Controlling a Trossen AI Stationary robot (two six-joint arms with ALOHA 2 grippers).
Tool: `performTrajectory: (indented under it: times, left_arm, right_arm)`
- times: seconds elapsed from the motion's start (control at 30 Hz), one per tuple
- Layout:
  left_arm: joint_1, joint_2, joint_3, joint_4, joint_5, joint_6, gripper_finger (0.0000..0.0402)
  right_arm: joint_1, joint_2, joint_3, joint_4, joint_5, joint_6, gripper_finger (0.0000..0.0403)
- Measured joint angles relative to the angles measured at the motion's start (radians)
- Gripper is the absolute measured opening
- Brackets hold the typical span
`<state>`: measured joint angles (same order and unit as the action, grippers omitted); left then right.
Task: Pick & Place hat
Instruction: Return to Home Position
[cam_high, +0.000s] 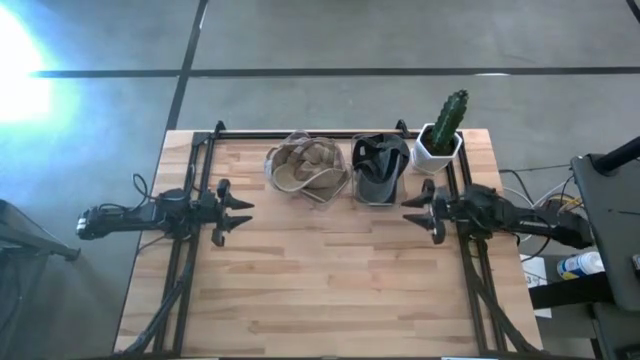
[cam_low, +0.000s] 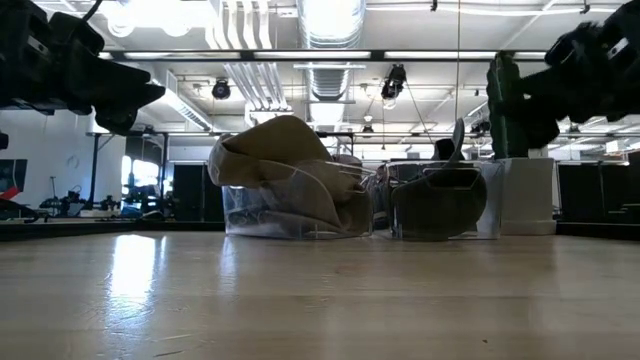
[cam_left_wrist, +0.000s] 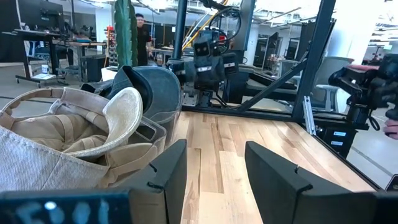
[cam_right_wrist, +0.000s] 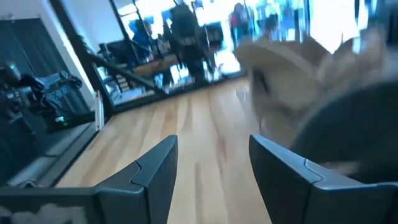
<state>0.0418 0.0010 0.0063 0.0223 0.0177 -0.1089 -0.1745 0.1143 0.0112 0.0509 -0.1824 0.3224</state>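
A tan cap (cam_high: 307, 166) sits in a clear bin (cam_high: 330, 192) near the table's far edge; in the low view the tan cap (cam_low: 285, 170) bulges above the bin's rim. A dark grey cap (cam_high: 380, 165) fills a second clear bin to its right. My left gripper (cam_high: 240, 214) hovers open, left of the bins and above the table. My right gripper (cam_high: 412, 210) hovers open, right of the bins. The left wrist view shows the tan cap (cam_left_wrist: 74, 134) and the dark cap (cam_left_wrist: 152, 84) beside my open fingers.
A cactus in a white pot (cam_high: 441, 135) stands at the far right corner, beside the dark cap's bin. Bare wood (cam_high: 330, 280) stretches across the table's middle and near side. Black frame rails (cam_high: 180, 280) run along both side edges.
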Motion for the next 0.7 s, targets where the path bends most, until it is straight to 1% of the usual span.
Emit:
performTrajectory:
  times: [0.13,0.17,0.27,0.47,0.7]
  left_arm:
    - [0.0,0.0,0.0,0.0,0.0,0.0,0.0156]
    - [0.0,0.0,0.0,0.0,0.0,0.0,0.0156]
    - [0.0,0.0,0.0,0.0,0.0,0.0,0.0156]
    - [0.0,0.007,0.0,0.0,-0.001,0.0,0.0156]
    - [0.0,0.01,0.0,0.0,0.0,0.0,0.0156]
  right_arm:
    - [0.0,-0.11,0.0,-0.008,-0.002,-0.133,0.0194]
    - [0.0,-0.115,0.0,-0.004,-0.002,-0.163,0.0194]
    - [0.005,-0.113,-0.001,0.012,-0.013,-0.247,0.0194]
    - [0.047,-0.114,-0.001,-0.009,-0.036,-0.353,0.0194]
    - [0.056,-0.085,-0.001,-0.008,-0.031,-0.372,0.0194]
